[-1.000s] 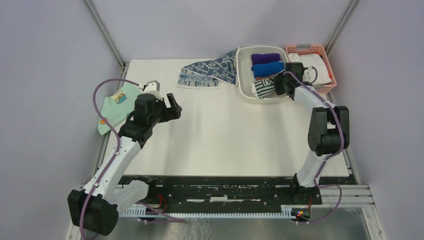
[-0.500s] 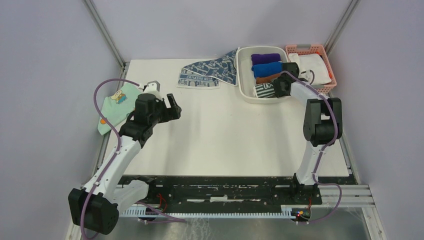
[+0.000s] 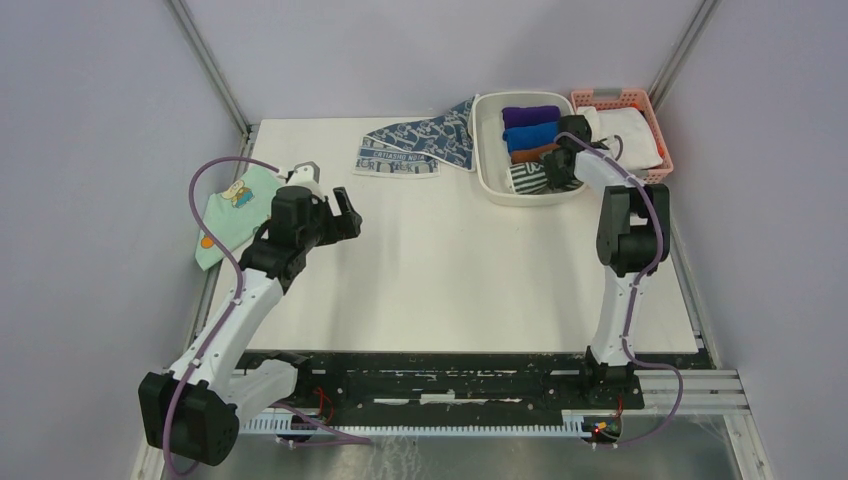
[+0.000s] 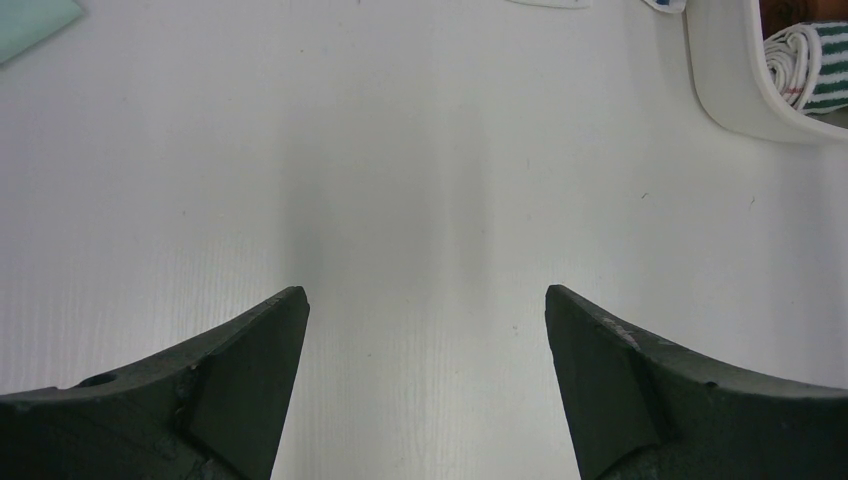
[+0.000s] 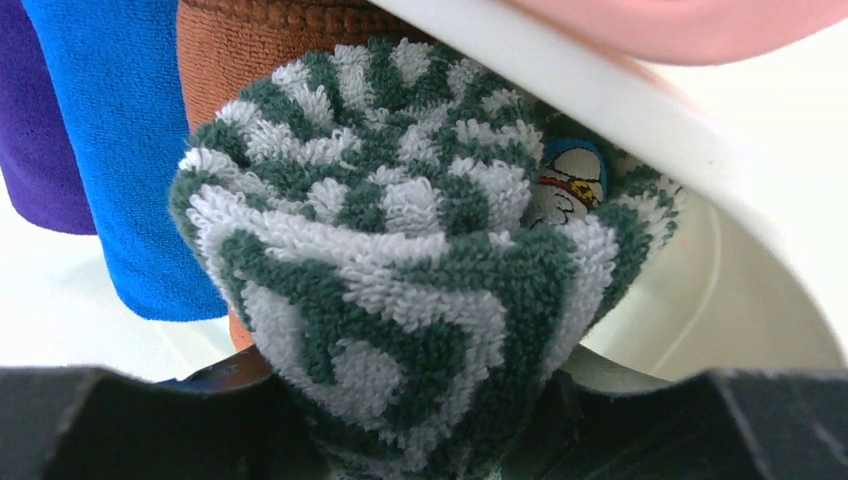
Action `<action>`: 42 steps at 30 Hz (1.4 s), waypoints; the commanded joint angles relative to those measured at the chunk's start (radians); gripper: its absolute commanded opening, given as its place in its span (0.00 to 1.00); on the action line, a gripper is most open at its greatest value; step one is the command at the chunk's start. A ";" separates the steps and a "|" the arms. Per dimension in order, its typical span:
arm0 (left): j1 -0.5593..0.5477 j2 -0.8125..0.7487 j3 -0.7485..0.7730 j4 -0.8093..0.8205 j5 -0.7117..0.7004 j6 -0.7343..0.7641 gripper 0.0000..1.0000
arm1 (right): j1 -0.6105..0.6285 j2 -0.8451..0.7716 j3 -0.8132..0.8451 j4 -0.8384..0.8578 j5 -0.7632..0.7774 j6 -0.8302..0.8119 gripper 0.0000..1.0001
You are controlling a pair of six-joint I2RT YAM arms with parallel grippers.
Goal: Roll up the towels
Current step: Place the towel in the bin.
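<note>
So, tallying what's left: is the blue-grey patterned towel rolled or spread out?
Spread out: the blue-grey towel lies flat on the table beside the white bin, lettered band showing.

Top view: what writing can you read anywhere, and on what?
No text can be read for certain.
On the flat blue-grey patterned cloth towel: dark capitals on its white band, too small to read.
On the rolled green-and-white striped terry towel: a small cartoon badge, no legible letters.

My right end effector (image 3: 553,172) on the striped towel (image 3: 526,179) in the white bin (image 3: 483,160) (blue-grey towel (image 3: 410,143) lies flat nearby).
</note>
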 commanded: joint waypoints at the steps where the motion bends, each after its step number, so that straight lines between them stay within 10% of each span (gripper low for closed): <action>1: 0.007 -0.003 0.001 0.019 -0.012 0.035 0.94 | -0.001 0.070 0.041 -0.059 0.064 0.040 0.39; 21: 0.015 -0.013 -0.003 0.022 -0.003 0.032 0.94 | -0.007 -0.086 -0.011 -0.005 0.033 -0.058 0.79; 24: 0.015 -0.015 -0.002 0.021 -0.003 0.032 0.94 | -0.009 -0.100 -0.010 -0.011 0.027 -0.054 1.00; 42: 0.020 -0.017 -0.002 0.020 -0.001 0.032 0.94 | -0.036 -0.285 -0.028 -0.102 -0.005 -0.171 1.00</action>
